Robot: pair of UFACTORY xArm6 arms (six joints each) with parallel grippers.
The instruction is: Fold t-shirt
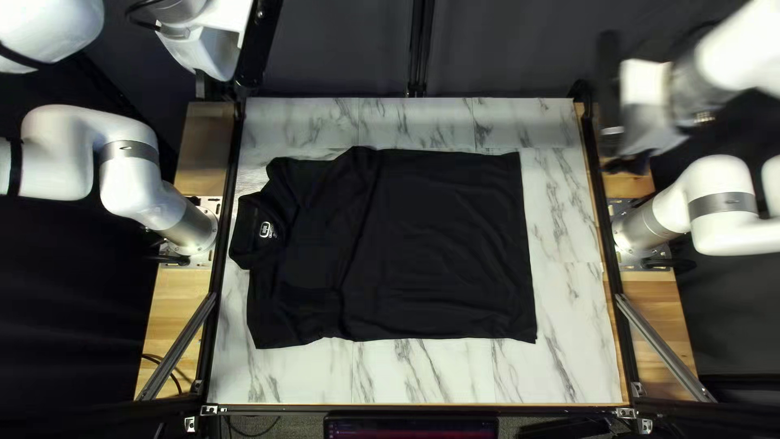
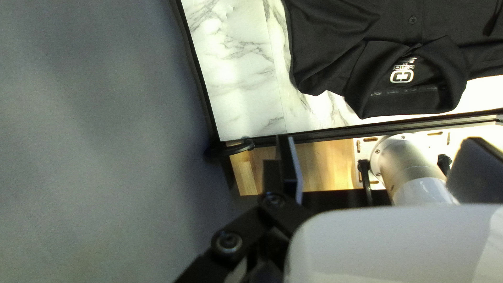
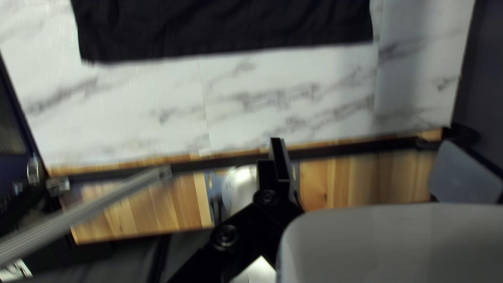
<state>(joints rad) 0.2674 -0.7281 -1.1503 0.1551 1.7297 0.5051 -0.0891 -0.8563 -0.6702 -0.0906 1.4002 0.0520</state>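
In the top left view, the black t-shirt (image 1: 439, 244) lies on the tabletop (image 1: 569, 374), collar (image 1: 258, 232) at nine o'clock. Left claw (image 1: 226, 86), toward ten, is spread; right claw (image 1: 624, 154), toward two, also spread.

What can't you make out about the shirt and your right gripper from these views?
- Underside of the t-shirt: hidden by its own upper layer in all views.
- Hem: cut off by the edge in the left wrist view.
- Collar: cut off by the edge in the right wrist view.
- Front button: too small in the top left view.
- Right gripper: blurred in the top left view.
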